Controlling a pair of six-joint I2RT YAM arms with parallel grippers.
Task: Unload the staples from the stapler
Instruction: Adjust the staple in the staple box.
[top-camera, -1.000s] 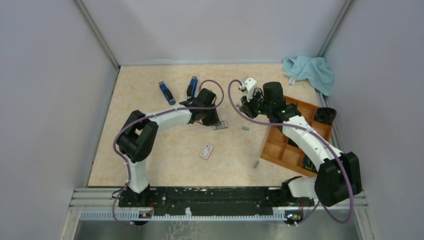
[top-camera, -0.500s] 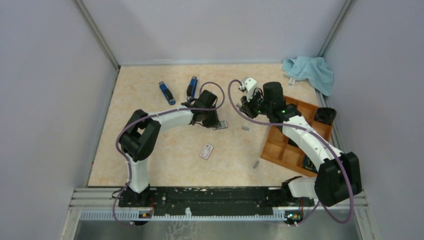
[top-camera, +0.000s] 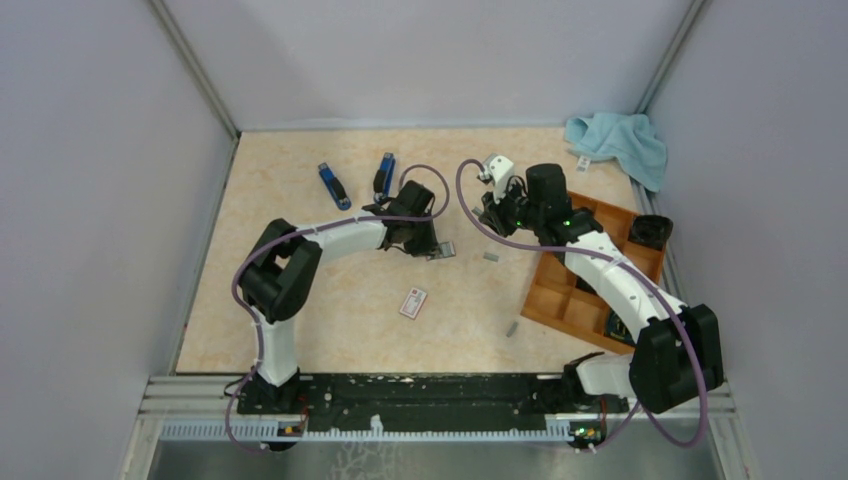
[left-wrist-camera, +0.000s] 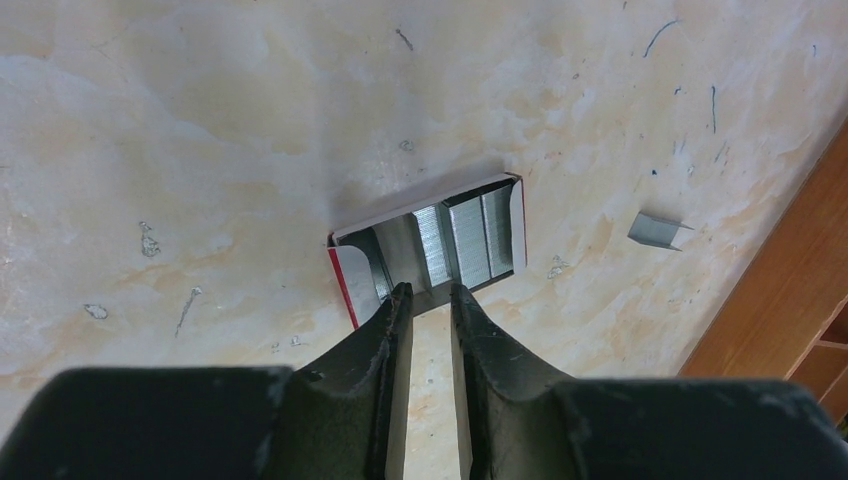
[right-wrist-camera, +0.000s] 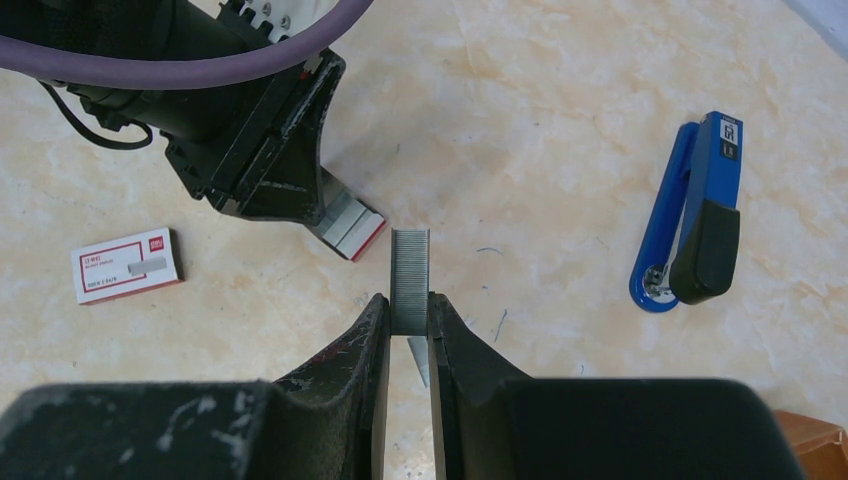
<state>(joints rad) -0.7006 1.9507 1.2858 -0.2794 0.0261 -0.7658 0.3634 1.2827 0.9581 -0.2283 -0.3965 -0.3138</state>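
My right gripper (right-wrist-camera: 408, 303) is shut on a short grey strip of staples (right-wrist-camera: 409, 272), held above the table; in the top view it (top-camera: 490, 217) hovers mid-table. My left gripper (left-wrist-camera: 430, 293) stands slightly open, with bare table showing through the narrow gap. Its tips rest at the near edge of an open red-edged tray (left-wrist-camera: 350, 268) holding more staples (left-wrist-camera: 465, 238). Two blue staplers (top-camera: 333, 185) (top-camera: 385, 172) lie at the far left; one stapler (right-wrist-camera: 700, 215) shows in the right wrist view. Loose strips of staples (top-camera: 491, 257) (top-camera: 511, 328) lie on the table.
A small white box with a red label (top-camera: 413, 302) lies near the middle. A wooden compartment tray (top-camera: 570, 290) stands at the right under the right arm. A light blue cloth (top-camera: 620, 140) sits in the far right corner. Walls close in on three sides.
The left gripper's jaws have parted a little at the tray's edge. The right arm and its staple strip have not moved.
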